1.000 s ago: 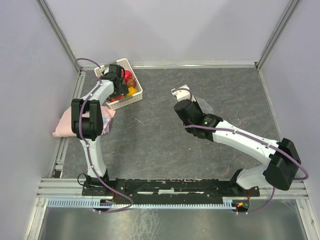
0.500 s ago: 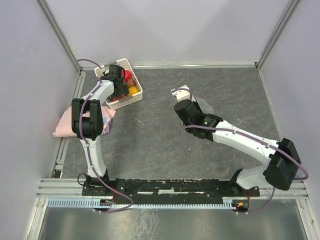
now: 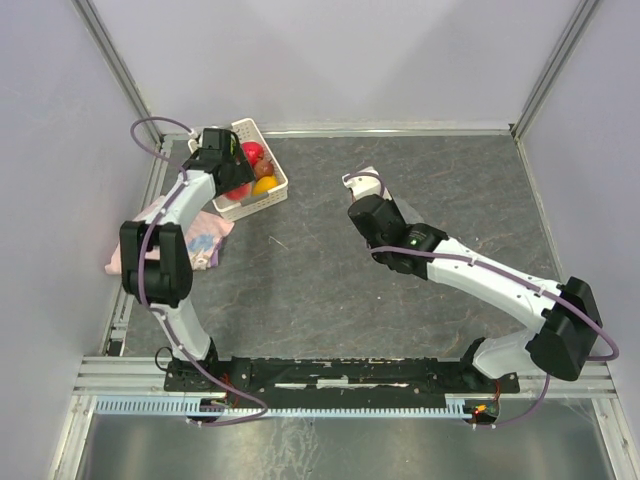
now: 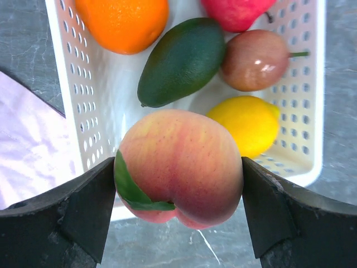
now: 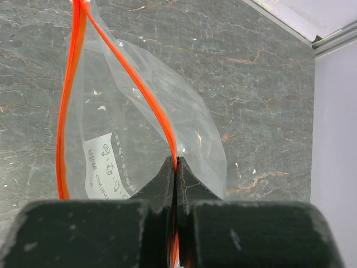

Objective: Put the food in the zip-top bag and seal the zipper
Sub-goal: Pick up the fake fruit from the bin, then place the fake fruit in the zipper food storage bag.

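Note:
My left gripper (image 4: pixel 178 187) is shut on a peach with a green leaf (image 4: pixel 181 162) and holds it above the near rim of the white basket (image 4: pixel 61 84). In the basket lie an orange (image 4: pixel 122 22), a dark green fruit (image 4: pixel 181 61), a red-pink one (image 4: pixel 237 11), a brownish one (image 4: pixel 256 60) and a yellow lemon (image 4: pixel 248 124). In the top view the left gripper (image 3: pixel 215 150) is at the basket's left side (image 3: pixel 262 200). My right gripper (image 5: pixel 176 163) is shut on the orange-red zipper (image 5: pixel 139 84) of the clear zip-top bag (image 5: pixel 128 128), whose two mouth strips gape apart. The right gripper (image 3: pixel 362 192) is mid-table.
A pink cloth (image 3: pixel 200 235) lies left of the basket under the left arm and shows in the left wrist view (image 4: pixel 28 139). Metal rails and grey walls bound the dark stone-patterned table (image 3: pixel 300 290). A wall corner shows beyond the bag (image 5: pixel 329 33).
My left gripper has risen out of the basket with the peach and shifted left; its elbow swung left. The right arm has barely moved.

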Tool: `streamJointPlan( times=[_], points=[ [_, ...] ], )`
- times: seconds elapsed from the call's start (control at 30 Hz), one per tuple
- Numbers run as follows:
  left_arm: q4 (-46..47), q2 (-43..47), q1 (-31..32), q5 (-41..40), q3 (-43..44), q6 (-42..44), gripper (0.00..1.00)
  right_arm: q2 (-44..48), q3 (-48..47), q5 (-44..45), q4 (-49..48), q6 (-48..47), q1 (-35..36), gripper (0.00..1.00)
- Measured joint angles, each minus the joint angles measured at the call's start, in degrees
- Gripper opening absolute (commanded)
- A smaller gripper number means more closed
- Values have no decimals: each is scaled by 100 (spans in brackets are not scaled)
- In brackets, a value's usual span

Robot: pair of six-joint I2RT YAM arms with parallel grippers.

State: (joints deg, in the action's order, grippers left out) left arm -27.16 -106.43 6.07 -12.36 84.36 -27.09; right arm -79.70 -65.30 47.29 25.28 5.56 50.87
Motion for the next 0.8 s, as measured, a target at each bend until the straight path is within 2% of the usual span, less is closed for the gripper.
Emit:
streamJointPlan(
  times=[0.17, 0.4, 0.8],
  points=[
    [387, 846, 9, 407, -535, -122, 61, 0, -109, -155, 94, 90, 0, 2],
    [1062, 1928, 168, 1067, -1718, -466, 61, -118, -199, -284, 151, 212, 0, 2],
    [2044, 2855, 1349, 1722, -2647, -944, 60, -382, -240, -562, 136, 431, 0, 2]
  ],
)
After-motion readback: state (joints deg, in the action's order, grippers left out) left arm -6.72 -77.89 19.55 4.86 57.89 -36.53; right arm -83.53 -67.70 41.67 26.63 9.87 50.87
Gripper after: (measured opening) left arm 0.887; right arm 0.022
